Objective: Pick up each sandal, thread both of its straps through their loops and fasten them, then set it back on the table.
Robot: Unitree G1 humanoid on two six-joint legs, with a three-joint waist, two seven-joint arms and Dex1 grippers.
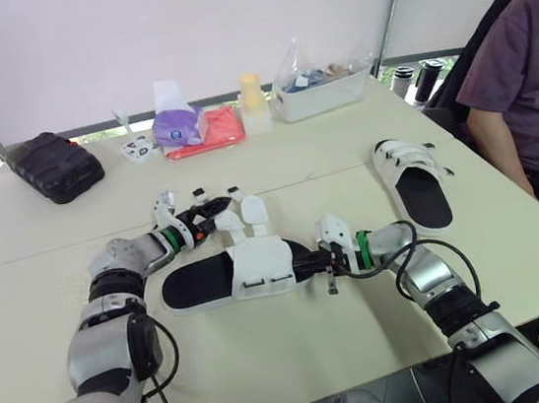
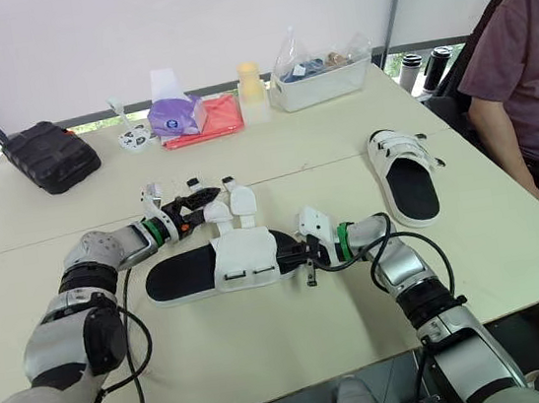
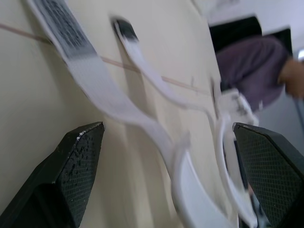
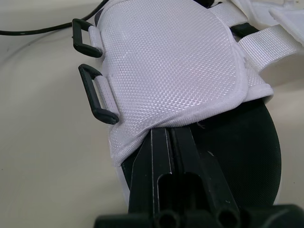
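L gripper (image 1: pixel 209 209) wide open, straps (image 3: pixel 109 95) lying btwn its fingers, contact unclear. R gripper (image 4: pixel 171 132) closed, tips tucked under sandal (image 1: pixel 229 274) flap, on the sole, beside loops (image 4: pixel 97 95). Sandal flat on table (image 1: pixel 271 360), central; bare top toward left. 2nd sandal (image 1: pixel 414 182) well apart, near R edge by person (image 1: pixel 523 89).

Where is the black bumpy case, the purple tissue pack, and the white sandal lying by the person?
Black bumpy case (image 1: pixel 54 168): left eye view, middle of its lid.
Purple tissue pack (image 1: pixel 178 129): left eye view, its purple front.
White sandal with black sole (image 1: pixel 426 198): left eye view, bare black footbed.
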